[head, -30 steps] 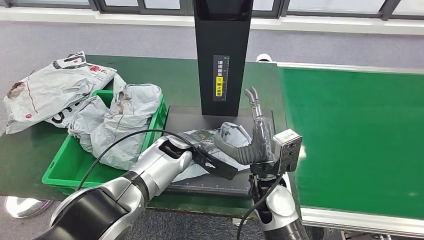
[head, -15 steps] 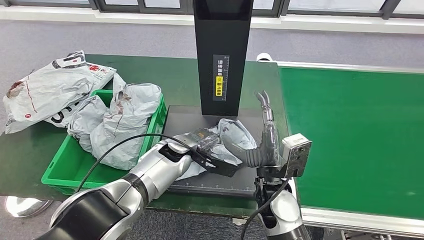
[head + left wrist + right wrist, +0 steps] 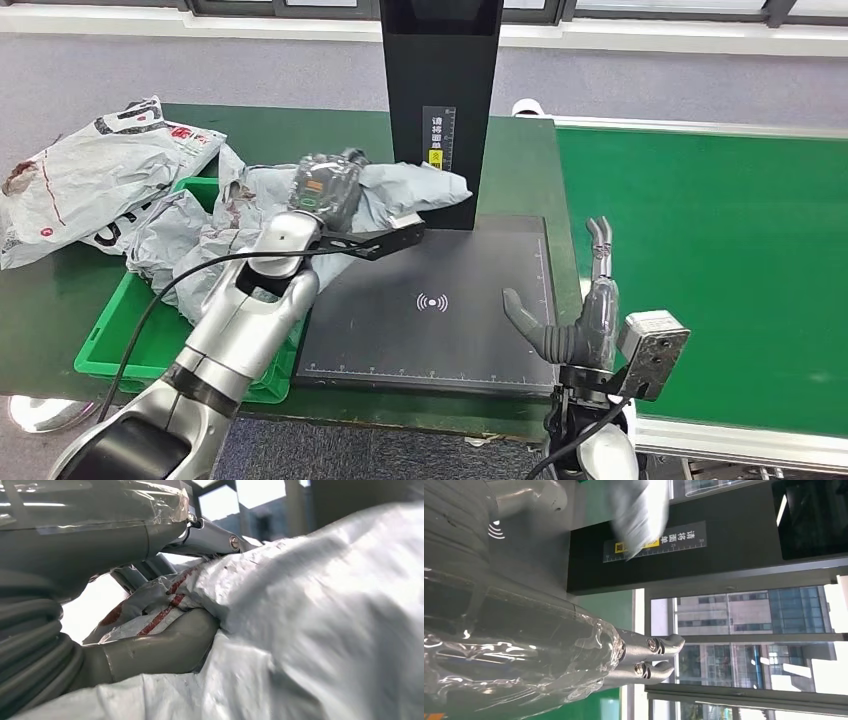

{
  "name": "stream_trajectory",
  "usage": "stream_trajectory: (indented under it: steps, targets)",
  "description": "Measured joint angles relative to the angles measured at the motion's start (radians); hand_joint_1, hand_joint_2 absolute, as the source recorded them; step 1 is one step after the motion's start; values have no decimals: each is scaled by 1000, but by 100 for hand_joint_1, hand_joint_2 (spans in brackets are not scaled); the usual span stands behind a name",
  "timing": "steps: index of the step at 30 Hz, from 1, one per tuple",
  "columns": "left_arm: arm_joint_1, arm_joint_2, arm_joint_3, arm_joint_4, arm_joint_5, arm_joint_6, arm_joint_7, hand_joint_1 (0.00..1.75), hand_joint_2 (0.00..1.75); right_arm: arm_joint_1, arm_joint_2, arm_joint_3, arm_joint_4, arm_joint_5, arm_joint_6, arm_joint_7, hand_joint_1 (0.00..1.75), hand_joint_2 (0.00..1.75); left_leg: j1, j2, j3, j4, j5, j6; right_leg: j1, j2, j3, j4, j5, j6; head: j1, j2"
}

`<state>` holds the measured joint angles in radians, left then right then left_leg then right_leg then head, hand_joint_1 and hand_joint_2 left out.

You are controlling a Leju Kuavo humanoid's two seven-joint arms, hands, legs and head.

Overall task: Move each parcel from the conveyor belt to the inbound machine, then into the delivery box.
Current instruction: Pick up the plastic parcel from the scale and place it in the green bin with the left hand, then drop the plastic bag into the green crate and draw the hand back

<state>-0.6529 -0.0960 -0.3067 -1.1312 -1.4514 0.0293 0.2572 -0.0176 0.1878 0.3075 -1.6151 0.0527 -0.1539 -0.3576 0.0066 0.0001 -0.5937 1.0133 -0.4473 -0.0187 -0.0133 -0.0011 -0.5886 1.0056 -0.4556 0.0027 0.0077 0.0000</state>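
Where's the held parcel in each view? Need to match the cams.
Head view: the parcel is upper middle, gripped by the left hand, above the green box's right edge, in front of the black column.
Left wrist view: parcel fills the right and bottom, pinched under the thumb.
Right wrist view: blurred grey parcel at top centre.
Shared landmark: the column's yellow-and-white label, in head and right wrist views.
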Motion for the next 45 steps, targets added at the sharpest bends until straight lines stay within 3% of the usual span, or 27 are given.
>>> stream_trajectory:
  steps: [4,11,16,22,30,31,34,35,37,45]
  targets:
    - [75,40,37,-176,-29,40,46,175,175,2,0,-17,-12,15,-1,13,0,175,0,0,0,0,0,0,0,0,0,0,0,0,0,0]
    - [167,68,101,-366,-88,98,126,175,175,2,4,-37,-13,28,-2,28,0,175,0,0,0,0,0,0,0,-1,1,0,0,0,0,0]
    - [194,111,146,-411,-92,9,193,175,175,-2,13,-47,-13,36,-3,45,0,175,0,0,0,0,0,0,0,-1,0,0,0,0,0,0]
    - [171,163,146,-271,-92,-102,237,175,175,-18,27,-65,-10,48,23,57,0,175,0,0,0,0,1,-1,1,-1,0,0,0,-1,0,0]
    - [80,178,137,111,-93,-169,206,173,175,-50,49,-78,11,52,62,69,0,175,0,0,0,0,2,-1,1,0,0,0,1,-1,0,0]
    - [65,178,137,163,-94,-177,195,154,175,-54,51,-80,15,52,66,70,0,175,0,0,0,0,2,-1,1,0,0,0,1,-1,0,0]
    - [22,178,137,318,-95,-205,161,34,44,-69,56,-83,30,53,75,71,0,175,0,0,2,0,1,-2,1,0,2,0,1,-2,0,0]
    - [11,178,137,362,-95,-211,151,10,0,-74,57,-83,36,52,77,71,0,175,0,0,3,0,1,-2,1,0,3,0,1,-2,0,0]
    - [-10,177,137,434,-96,-215,138,0,0,-85,60,-84,47,52,79,71,0,175,0,1,6,-1,0,-3,1,0,5,0,0,-2,0,0]
    - [-59,166,137,553,-96,-200,162,0,0,-87,61,-87,55,49,66,69,0,175,0,4,19,-4,-6,-9,1,3,20,0,-5,-8,0,0]
